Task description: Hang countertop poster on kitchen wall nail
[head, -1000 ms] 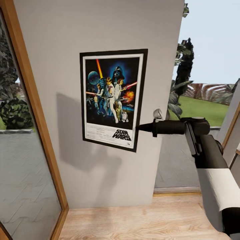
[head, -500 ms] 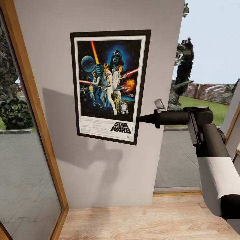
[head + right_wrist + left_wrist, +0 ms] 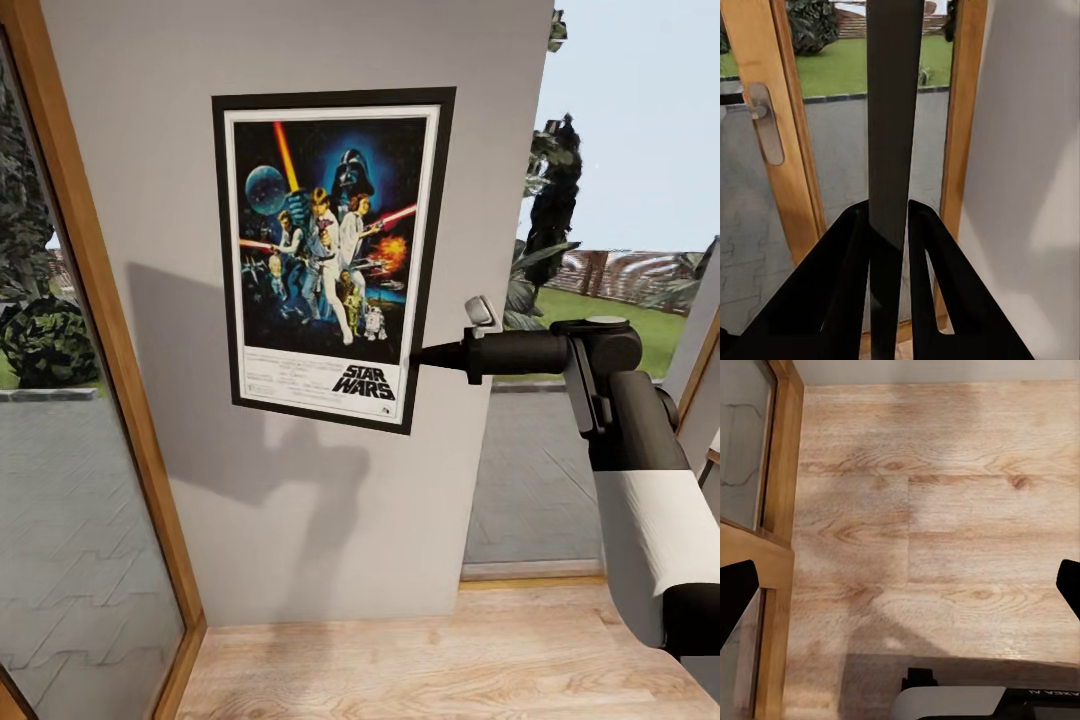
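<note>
Holding the poster up in the air short of the grey wall, the right gripper pinches the frame's lower right edge; in the right wrist view the frame's dark edge sits clamped between both black fingers. No nail head can be made out, so I judge the step calls for bringing the frame flat and level to the wall, easing it until its top catches, and letting go only once it bears its own weight. The left gripper hangs spread wide over the wooden floor, holding nothing. Beside the wall stand a wood-framed glass door and a window onto the garden; the frames crowd the right arm's swing.
</note>
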You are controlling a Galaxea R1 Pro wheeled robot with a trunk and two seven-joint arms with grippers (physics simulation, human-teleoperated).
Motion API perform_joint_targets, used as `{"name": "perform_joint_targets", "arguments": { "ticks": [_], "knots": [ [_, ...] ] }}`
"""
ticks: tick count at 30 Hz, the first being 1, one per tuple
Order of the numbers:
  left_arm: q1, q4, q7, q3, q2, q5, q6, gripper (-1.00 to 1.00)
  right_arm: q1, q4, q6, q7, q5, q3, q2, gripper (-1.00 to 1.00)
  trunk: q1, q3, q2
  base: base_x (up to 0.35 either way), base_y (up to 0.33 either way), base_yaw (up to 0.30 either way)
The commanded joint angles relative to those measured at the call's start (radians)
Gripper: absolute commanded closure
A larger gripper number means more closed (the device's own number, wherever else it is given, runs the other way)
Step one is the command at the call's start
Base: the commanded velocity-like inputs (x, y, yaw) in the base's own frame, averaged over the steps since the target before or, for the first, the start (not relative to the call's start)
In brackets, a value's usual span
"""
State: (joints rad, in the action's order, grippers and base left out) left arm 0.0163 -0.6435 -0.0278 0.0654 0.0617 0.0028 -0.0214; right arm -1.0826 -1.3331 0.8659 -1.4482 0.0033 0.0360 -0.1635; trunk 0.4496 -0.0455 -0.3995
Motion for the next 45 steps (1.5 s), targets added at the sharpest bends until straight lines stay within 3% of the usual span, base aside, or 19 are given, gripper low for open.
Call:
{"name": "perform_joint_targets", "arguments": {
  "ticks": [1,12,39,45],
  "knots": [
    [0.001,-0.001,-0.003,0.002,0.0,0.0,-0.002,-1.0,0.0,0.0,0.013,-0.004,0.0,0.001,-0.001,1.0,0.0,0.0,-0.001,0.0,0.0,0.0],
    [0.001,-0.001,-0.003,0.002,0.0,0.0,-0.002,-1.0,0.0,0.001,0.013,-0.004,0.0,0.002,-0.001,1.0,0.0,0.0,-0.001,0.046,0.0,0.0],
    [0.001,-0.001,-0.003,0.002,0.0,0.0,-0.002,-1.0,0.0,-0.001,0.012,-0.004,0.001,0.002,-0.002,1.0,0.0,0.0,-0.001,0.325,0.0,0.0],
    [0.001,-0.001,-0.003,0.002,0.0,0.0,-0.002,-1.0,0.0,-0.001,0.012,-0.004,0.001,0.002,-0.002,1.0,0.0,0.0,-0.001,0.122,0.0,0.0]
  ]
}}
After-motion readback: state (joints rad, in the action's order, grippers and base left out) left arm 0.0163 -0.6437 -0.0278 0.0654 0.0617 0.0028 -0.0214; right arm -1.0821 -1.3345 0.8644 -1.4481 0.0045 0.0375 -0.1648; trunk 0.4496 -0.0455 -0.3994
